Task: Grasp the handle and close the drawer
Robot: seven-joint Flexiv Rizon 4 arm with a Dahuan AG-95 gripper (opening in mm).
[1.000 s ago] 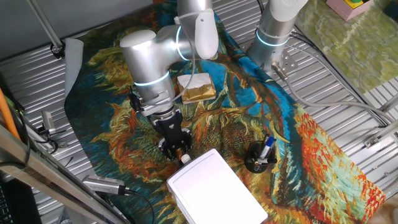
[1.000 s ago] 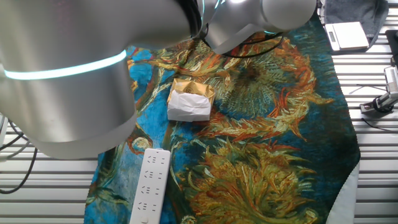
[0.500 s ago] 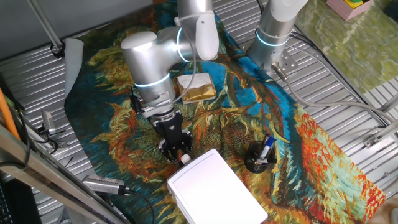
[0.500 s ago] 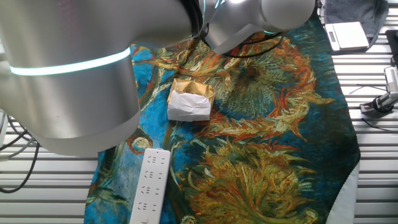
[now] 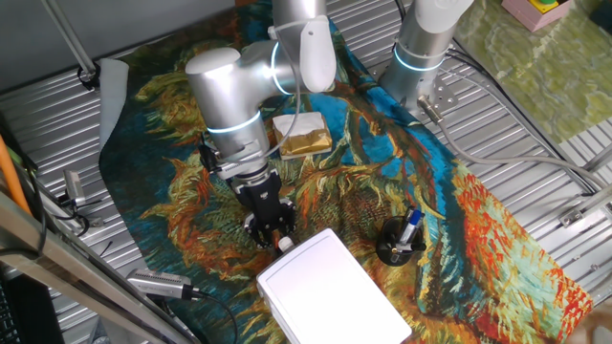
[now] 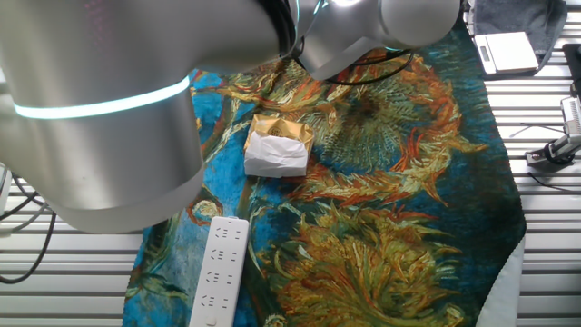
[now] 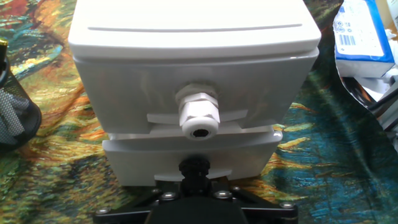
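The white box [image 5: 335,291] sits near the front edge of the surface [image 5: 497,229], on the sunflower cloth, and the arm has its pincer [image 5: 272,232] pressed low against the box's near face. In the hand view there are two fronts stacked. The upper drawer [image 7: 193,87] carries a whitish knob [image 7: 198,115], and it looks flush with the box, or very nearly. Below it a second front carries a dark knob [image 7: 194,168], right at the foot of the hand's own mount. Which of the two the pincer has hold of I cannot tell, though it is nearly closed; the fingers do not show in the hand view and are too small and dark in the fixed view.

My guess is the push is mostly done: no tray juts out noticeably. What is left would be a last bit of seating, then letting go and backing off.
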